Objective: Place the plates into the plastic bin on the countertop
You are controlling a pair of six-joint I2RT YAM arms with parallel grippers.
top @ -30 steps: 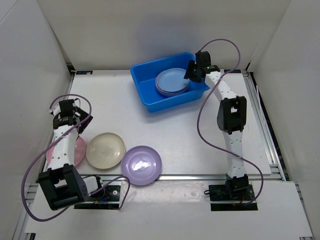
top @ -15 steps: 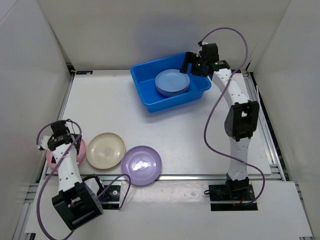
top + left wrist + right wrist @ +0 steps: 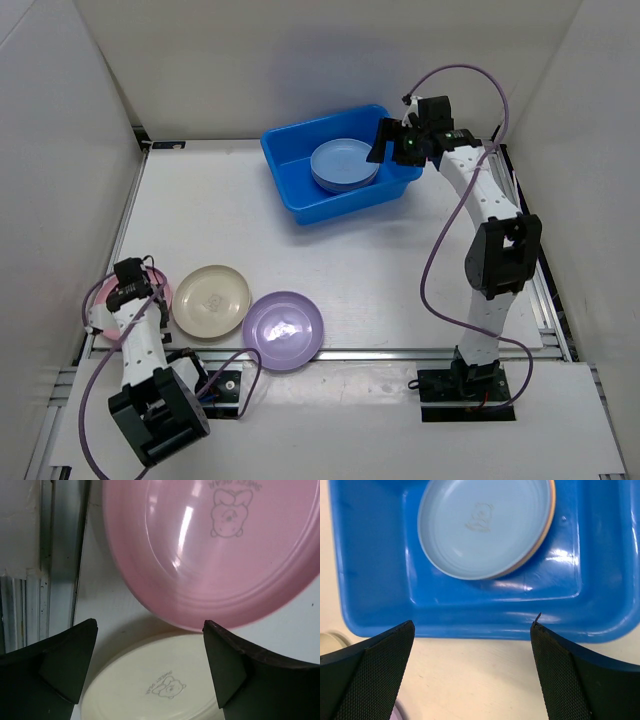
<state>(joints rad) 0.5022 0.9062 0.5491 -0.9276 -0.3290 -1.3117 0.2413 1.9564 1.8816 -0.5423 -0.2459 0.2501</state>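
a flat white counter [image 3: 380, 270] fills the middle of the top view. three plain white walls box it in: a back wall [image 3: 320, 60], a left wall [image 3: 60, 150] and a right wall [image 3: 590, 120]. metal rails [image 3: 527, 250] run along the counter's right and near edges, and the top view shows another at the left edge. a white ledge [image 3: 340, 410] lies in front of the near rail. the light is soft and even, with a dim bluish patch low on the back wall.
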